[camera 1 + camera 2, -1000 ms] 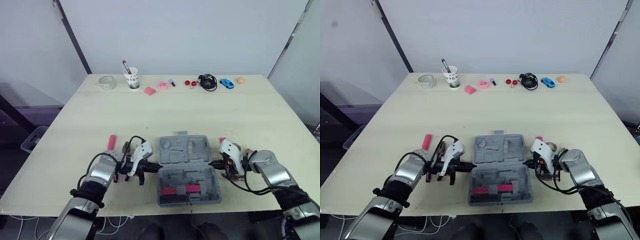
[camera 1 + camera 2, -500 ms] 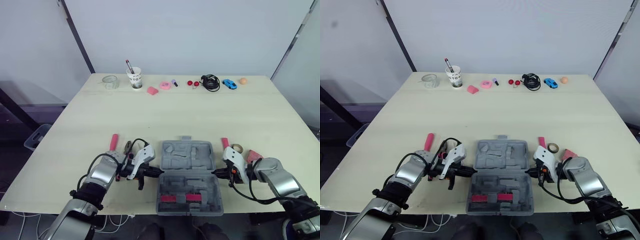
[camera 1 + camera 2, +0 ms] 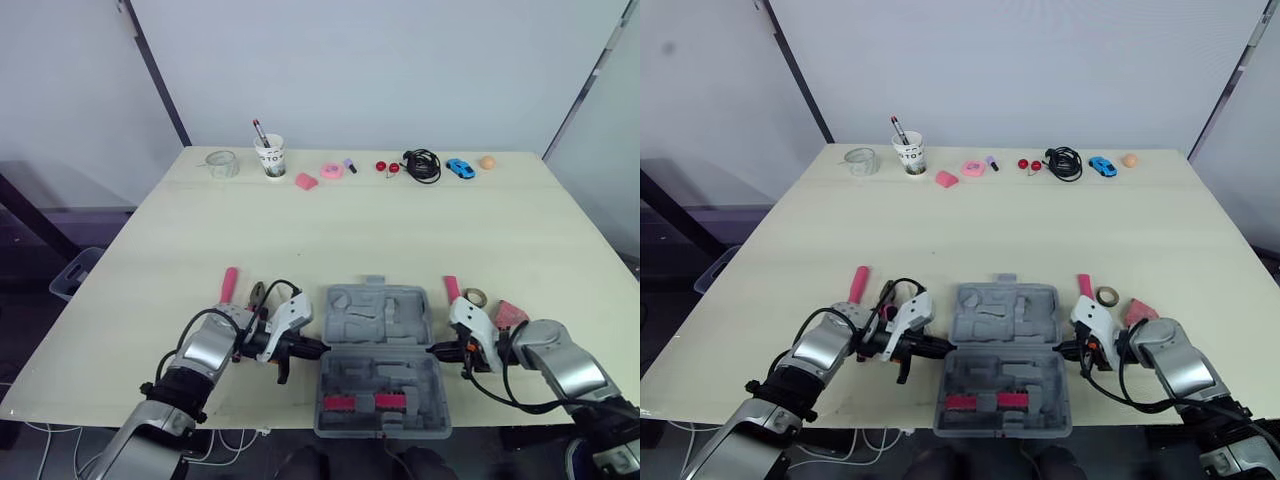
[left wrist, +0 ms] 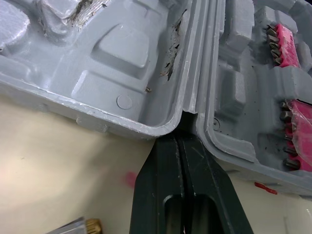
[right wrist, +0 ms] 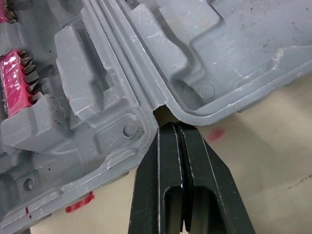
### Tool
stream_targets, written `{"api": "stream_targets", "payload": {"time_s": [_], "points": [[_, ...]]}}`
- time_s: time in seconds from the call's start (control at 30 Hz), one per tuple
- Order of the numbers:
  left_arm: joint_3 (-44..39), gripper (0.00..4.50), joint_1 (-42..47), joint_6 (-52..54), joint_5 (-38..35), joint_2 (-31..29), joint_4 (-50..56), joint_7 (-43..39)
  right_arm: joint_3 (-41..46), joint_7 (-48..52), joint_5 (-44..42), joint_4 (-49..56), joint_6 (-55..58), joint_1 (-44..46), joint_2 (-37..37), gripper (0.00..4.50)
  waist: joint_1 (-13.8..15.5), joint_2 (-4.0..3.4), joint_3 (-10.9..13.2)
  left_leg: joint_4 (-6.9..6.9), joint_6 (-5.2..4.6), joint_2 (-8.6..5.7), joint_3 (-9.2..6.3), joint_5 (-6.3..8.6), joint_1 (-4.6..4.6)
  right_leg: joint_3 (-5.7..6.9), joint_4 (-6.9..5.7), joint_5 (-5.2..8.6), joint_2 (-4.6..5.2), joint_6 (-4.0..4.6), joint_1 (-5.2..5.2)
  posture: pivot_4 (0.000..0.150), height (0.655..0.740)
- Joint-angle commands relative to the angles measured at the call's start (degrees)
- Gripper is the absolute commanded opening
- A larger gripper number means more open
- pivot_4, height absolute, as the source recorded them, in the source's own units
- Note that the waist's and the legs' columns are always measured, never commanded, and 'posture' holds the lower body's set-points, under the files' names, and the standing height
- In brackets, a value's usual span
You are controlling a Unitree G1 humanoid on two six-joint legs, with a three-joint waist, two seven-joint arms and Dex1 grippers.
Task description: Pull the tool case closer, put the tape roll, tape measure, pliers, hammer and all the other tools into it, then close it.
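The grey tool case [image 3: 380, 318] lies open near the table's front edge, with pink bit strips [image 3: 360, 402] in its near half. My left gripper [image 3: 312, 347] is shut, its tips [image 4: 182, 141] wedged into the hinge notch on the case's left side. My right gripper [image 3: 437, 350] is shut too, its tips [image 5: 176, 127] in the notch on the right side. A pink-handled tool [image 3: 228, 283] and pliers [image 3: 257, 295] lie left of the case. A tape roll [image 3: 474, 297], another pink handle [image 3: 451, 288] and a pink tool [image 3: 512, 313] lie on its right.
Along the far edge stand a glass bowl [image 3: 221, 163], a paper cup with a pen [image 3: 268, 157], small pink items [image 3: 329, 171], a black cable [image 3: 421, 165], a blue toy car [image 3: 459, 168] and an orange ball [image 3: 486, 161].
The camera view has shifted. Both grippers have dragged the case a little nearer the front edge, past the loose tools; the tape roll now shows beyond my right gripper.
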State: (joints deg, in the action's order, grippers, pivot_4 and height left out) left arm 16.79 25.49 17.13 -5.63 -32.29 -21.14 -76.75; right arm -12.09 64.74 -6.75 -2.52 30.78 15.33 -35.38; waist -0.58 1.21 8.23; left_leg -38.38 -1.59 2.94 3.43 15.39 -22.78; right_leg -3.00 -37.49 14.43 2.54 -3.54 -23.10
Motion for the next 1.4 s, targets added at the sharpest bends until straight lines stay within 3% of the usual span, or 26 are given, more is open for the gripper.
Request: {"api": "stream_targets", "payload": {"time_s": [0.03, 1.4], "points": [[2.09, 0.04, -0.47, -0.10, -0.18, 1.10, 2.30, -1.45, -1.53, 0.86, -1.07, 1.75, 0.10, -0.68, -0.20, 0.00, 0.00, 0.00, 0.00, 0.00, 0.00, 0.00, 0.00, 0.00, 0.00, 0.00, 0.00, 0.00, 0.00, 0.00, 0.00, 0.150, 0.7400], [3.54, 0.04, -2.04, 0.00, 0.10, -0.59, 3.49, -3.54, -3.18, 1.85, -2.32, 2.33, 1.12, -1.41, -0.84, 0.00, -0.06, 0.03, -0.02, 0.00, 0.00, -0.01, -0.03, 0.00, 0.01, 0.01, 0.00, 0.00, 0.00, 0.00, 0.01, 0.150, 0.7400]]}}
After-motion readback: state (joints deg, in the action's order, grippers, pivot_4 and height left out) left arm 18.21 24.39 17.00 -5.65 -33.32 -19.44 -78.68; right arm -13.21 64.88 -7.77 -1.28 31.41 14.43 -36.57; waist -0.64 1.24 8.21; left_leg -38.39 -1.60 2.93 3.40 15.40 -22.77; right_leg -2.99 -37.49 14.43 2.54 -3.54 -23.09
